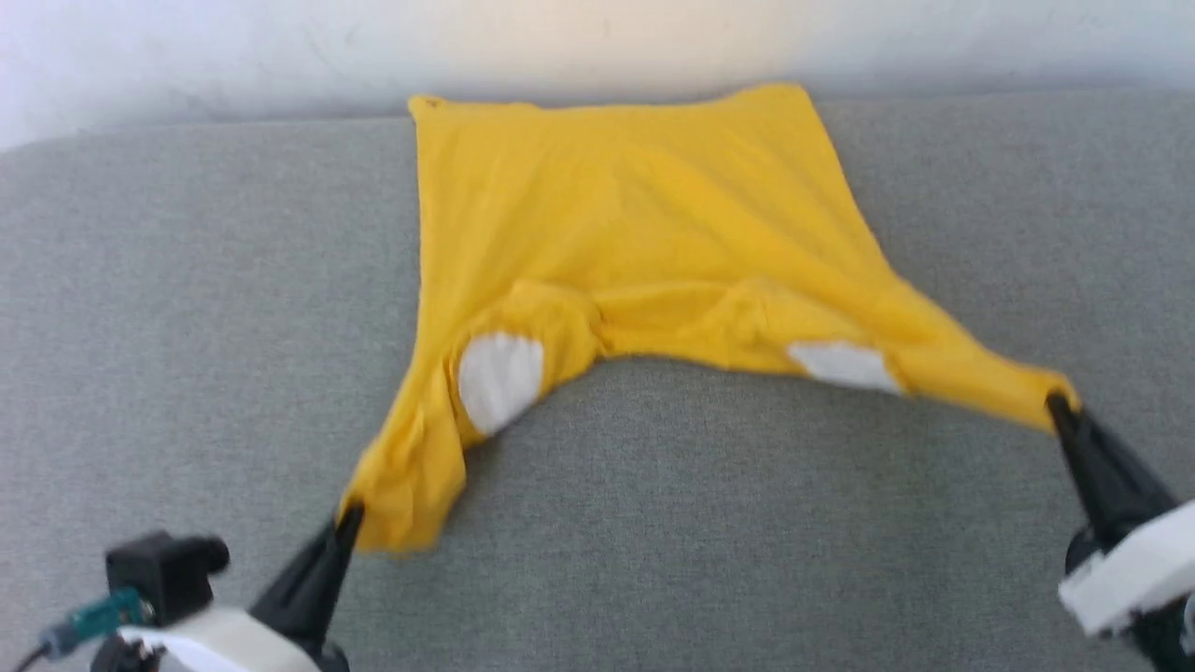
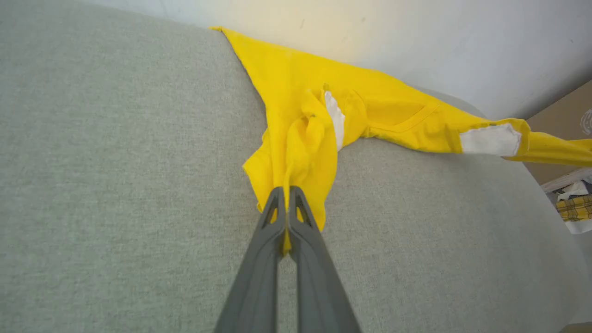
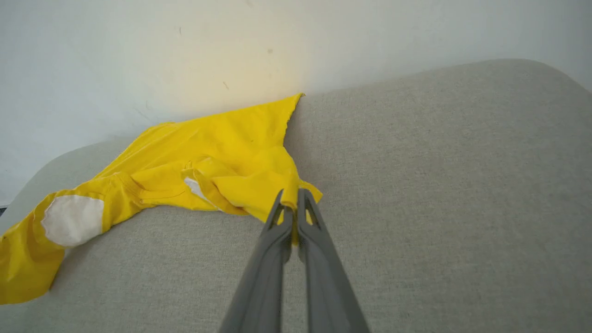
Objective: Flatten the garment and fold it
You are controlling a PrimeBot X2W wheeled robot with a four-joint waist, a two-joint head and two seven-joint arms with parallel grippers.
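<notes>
The garment (image 1: pixel 644 224), a bright-yellow T-shirt with two white patches, lies spread on the grey cushion, its far edge against the wall. Its near corners are drawn out towards me. My left gripper (image 1: pixel 347 519) is shut on the near left corner, which bunches above the fingertips in the left wrist view (image 2: pixel 287 190). My right gripper (image 1: pixel 1058 403) is shut on the near right corner, and yellow cloth (image 3: pixel 240 157) is pinched between its tips (image 3: pixel 291 193). The near edge between the two grips sags in a curve, and the printed face is hidden.
The grey fabric surface (image 1: pixel 653 523) stretches wide on three sides of the shirt. A pale wall (image 1: pixel 597 47) runs right behind its far edge. In the left wrist view the cushion's rounded end drops off, with a checked cloth and clutter (image 2: pixel 576 206) on the floor beyond.
</notes>
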